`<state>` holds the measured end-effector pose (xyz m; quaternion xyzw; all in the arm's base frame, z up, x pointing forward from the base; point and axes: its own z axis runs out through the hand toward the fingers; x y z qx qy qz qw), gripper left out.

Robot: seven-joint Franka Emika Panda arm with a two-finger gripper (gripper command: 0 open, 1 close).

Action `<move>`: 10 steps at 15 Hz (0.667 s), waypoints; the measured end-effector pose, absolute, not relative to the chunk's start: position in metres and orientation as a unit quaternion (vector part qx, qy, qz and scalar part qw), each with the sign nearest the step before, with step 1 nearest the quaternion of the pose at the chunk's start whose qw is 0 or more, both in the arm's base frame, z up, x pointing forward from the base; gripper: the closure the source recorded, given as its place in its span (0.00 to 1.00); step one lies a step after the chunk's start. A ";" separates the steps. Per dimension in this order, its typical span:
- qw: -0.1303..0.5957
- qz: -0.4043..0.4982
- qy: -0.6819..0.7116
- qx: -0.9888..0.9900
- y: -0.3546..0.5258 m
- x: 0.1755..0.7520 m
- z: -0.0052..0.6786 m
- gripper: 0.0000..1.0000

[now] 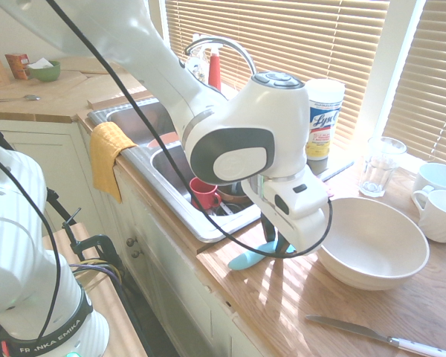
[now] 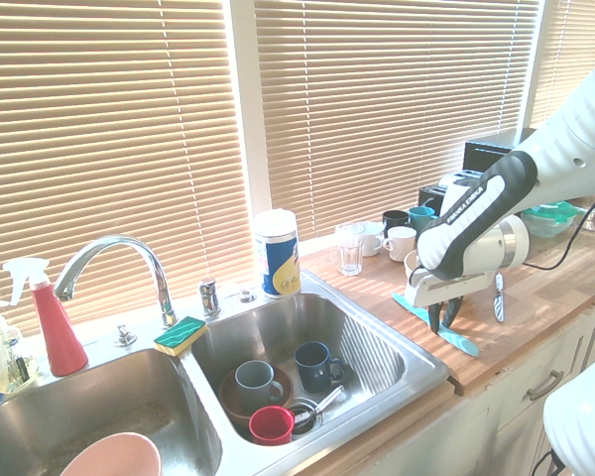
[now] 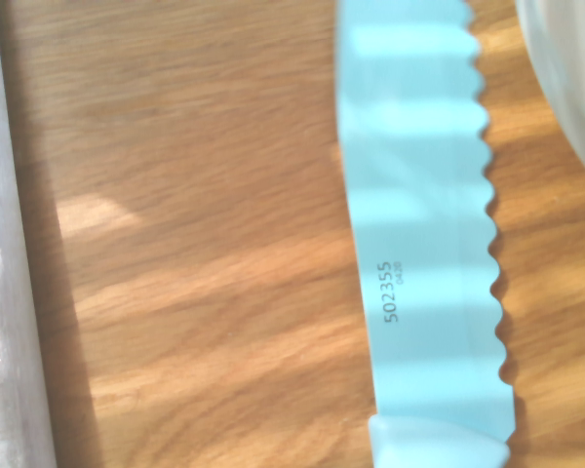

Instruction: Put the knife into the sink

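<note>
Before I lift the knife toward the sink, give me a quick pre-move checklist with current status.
1. Gripper straddles the turquoise knife: ok.
2. Grip is firm: cannot tell; the closing point is hidden.
3. Knife lies flat on the counter, not lifted: ok.
4. Big bowl close beside the gripper, risk of a bump: not ok.
5. Sink has free floor beside the mugs: ok.
6. White-handled knife lies apart from the grasp: ok.
</note>
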<state>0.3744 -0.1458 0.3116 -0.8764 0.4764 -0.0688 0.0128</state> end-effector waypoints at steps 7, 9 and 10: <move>0.017 -0.070 0.480 -0.874 -0.146 0.375 0.312 1.00; 0.023 -0.072 0.479 -0.874 -0.140 0.377 0.315 1.00; 0.027 -0.076 0.476 -0.876 -0.135 0.379 0.321 1.00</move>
